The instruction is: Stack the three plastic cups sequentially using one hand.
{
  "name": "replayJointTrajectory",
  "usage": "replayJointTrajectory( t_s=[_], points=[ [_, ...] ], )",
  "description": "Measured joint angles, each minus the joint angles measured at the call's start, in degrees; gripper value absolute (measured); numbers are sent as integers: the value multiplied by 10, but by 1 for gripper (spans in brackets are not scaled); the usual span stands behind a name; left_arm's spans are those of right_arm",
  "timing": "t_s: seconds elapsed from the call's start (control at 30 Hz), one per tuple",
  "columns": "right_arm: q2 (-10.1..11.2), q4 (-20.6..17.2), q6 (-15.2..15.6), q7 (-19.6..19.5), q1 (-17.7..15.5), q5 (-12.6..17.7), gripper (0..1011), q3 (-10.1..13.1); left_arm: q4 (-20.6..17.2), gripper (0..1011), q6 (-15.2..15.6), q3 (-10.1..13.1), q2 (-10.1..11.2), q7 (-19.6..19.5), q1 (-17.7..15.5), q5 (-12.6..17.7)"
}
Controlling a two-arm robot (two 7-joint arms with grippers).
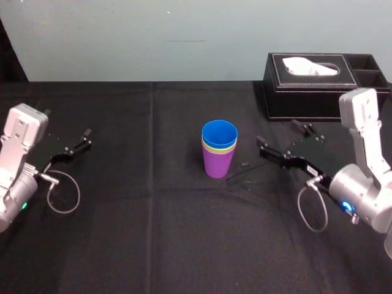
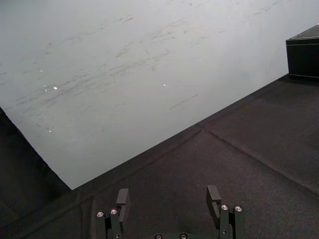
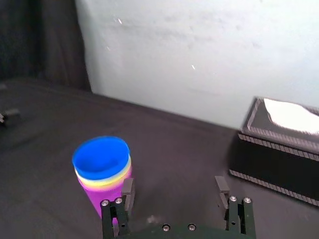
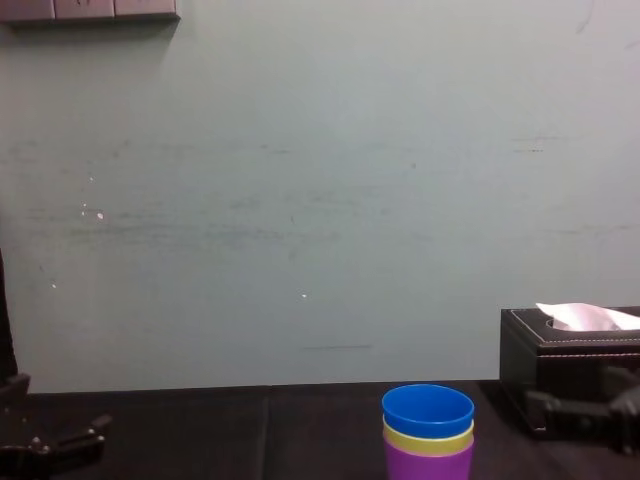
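Plastic cups (image 1: pixel 219 150), three, nested in one upright stack mid-table (image 1: pixel 153 233) — purple cup (image 1: pixel 217 165) at the bottom, yellow-green cup (image 1: pixel 219 147) inside it, blue cup (image 1: pixel 219 132) on top. Right gripper (image 3: pixel 174 184): fingers spread, holding nothing, near the stack, not touching. Left gripper (image 2: pixel 167 194): spread likewise, parked far left. Tissue box (image 1: pixel 312 92) — back right.

Lab — black-draped table (image 1: pixel 184 245), bare wall (image 1: pixel 184 37).
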Motion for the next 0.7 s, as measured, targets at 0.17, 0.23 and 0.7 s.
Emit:
replayJointTrajectory(
  t_s=[0.17,0.23,0.7],
  points=[
    [-3,5,2,-13,-17,-18,1003,2,0,1011,0,0,0,0,0,0],
    [-6,10,0,-15,-22,-26,1003,2,0,1011,0,0,0,0,0,0],
    [-26,43,-5,-6,-30,-49,1003,-2,0,1011,0,0,0,0,0,0]
  ],
)
